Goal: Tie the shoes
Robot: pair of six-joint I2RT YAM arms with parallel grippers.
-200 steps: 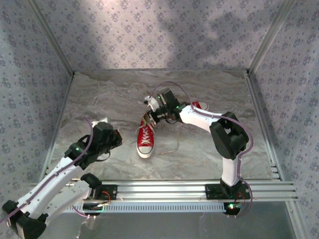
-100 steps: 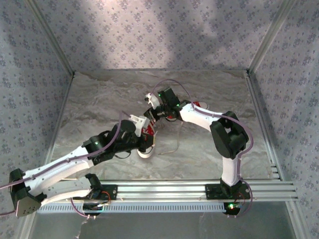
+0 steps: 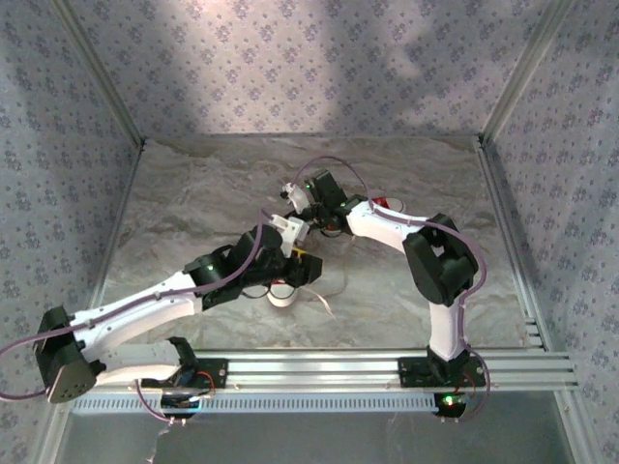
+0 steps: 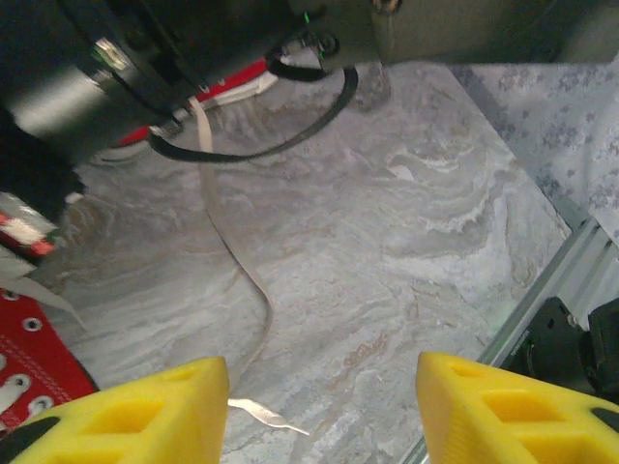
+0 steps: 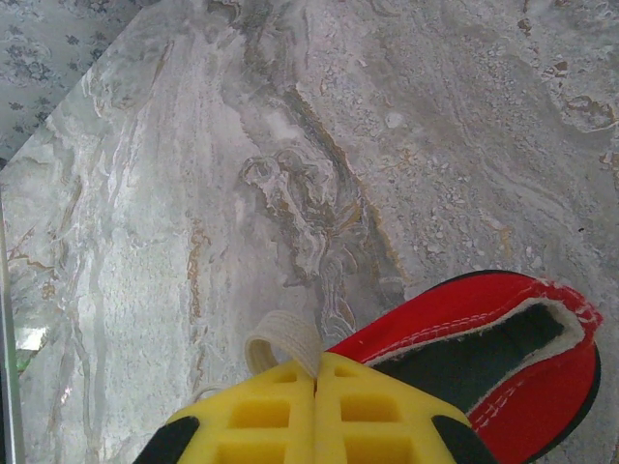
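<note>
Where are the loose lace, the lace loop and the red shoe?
loose lace (image 4: 266, 314), left wrist view, middle of the strand.
lace loop (image 5: 280, 340), right wrist view, top of the loop.
red shoe (image 5: 527, 411), right wrist view, red canvas side.

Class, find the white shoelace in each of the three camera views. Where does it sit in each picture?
Top external: the white lace trails on the marbled grey table, just below the picture's centre.
Left wrist: it runs down the left-centre, its tip between the open left gripper's fingers.
Right wrist: a loop pokes out of the shut right gripper, bottom centre.
Shared landmark: that marbled grey table.
</note>
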